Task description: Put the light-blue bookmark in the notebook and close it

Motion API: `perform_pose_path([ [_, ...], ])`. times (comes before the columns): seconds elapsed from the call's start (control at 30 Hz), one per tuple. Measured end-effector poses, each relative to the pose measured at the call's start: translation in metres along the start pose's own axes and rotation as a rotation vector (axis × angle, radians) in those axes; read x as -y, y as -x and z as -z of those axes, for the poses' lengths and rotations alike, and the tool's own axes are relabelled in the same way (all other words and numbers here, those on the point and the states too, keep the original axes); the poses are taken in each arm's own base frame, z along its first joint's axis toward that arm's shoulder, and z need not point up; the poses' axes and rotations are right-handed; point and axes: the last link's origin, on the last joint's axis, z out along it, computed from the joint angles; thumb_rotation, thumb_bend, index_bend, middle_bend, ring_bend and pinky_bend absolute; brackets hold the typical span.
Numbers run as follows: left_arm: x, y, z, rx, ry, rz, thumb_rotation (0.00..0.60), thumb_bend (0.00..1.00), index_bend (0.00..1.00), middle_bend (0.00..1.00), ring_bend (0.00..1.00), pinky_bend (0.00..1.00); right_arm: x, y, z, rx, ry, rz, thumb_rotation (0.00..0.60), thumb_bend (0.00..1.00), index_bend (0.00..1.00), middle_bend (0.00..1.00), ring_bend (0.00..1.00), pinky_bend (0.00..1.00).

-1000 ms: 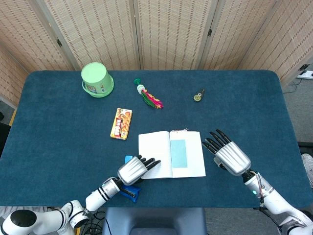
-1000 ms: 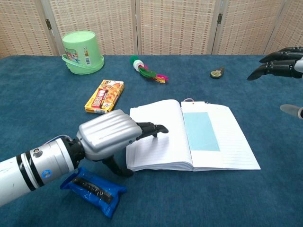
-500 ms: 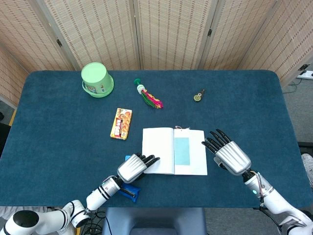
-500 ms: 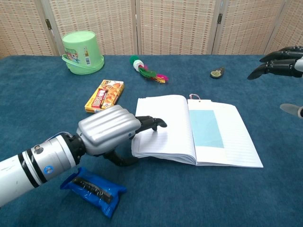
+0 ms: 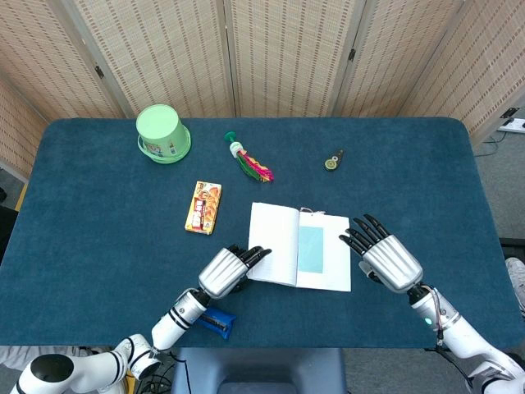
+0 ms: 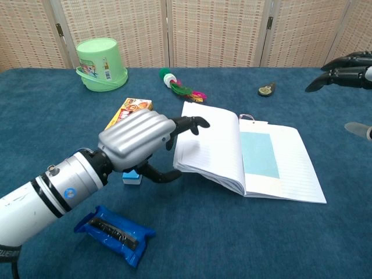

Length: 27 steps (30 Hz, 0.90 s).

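The white lined notebook lies open near the table's front middle. A light-blue bookmark rests flat on its right page. My left hand grips the left half of the notebook by its outer edge, thumb under and fingers on the page, and holds that half tilted up off the table. My right hand hovers open just right of the notebook, fingers spread, touching nothing.
Behind the notebook lie an orange snack box, a green upturned cup, a feathered shuttlecock toy and a small round tape measure. A blue wrapped packet and a small blue block sit by my left forearm.
My left hand has lifted the notebook's left half from flat to partly tilted, swinging it rightward, and the whole notebook slid a little right. The right hand stayed put.
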Motion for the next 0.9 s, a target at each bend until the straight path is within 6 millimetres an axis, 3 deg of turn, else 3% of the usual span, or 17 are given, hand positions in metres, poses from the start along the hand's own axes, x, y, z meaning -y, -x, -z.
perform_pose_path([
  [0.27, -0.014, -0.011, -0.020, -0.108, -0.051, 0.128, 0.600, 0.31, 0.12, 0.22, 0.48, 0.56, -0.002, -0.011, -0.003, -0.051, 0.001, 0.002, 0.600, 0.33, 0.20, 0.21, 0.10, 0.12],
  [0.43, -0.027, -0.018, -0.031, -0.129, -0.048, 0.169, 0.600, 0.31, 0.11, 0.20, 0.47, 0.56, -0.005, -0.033, -0.007, -0.139, 0.009, 0.002, 0.600, 0.33, 0.20, 0.21, 0.10, 0.12],
  [0.63, -0.048, -0.026, -0.047, -0.131, -0.027, 0.198, 0.600, 0.31, 0.10, 0.18, 0.45, 0.56, -0.007, -0.055, -0.010, -0.193, 0.015, 0.009, 0.600, 0.33, 0.20, 0.21, 0.10, 0.12],
  [0.9, -0.081, -0.027, -0.068, -0.083, 0.012, 0.199, 0.600, 0.31, 0.10, 0.17, 0.44, 0.56, -0.007, -0.061, -0.007, -0.202, 0.022, 0.011, 0.600, 0.33, 0.20, 0.21, 0.10, 0.12],
])
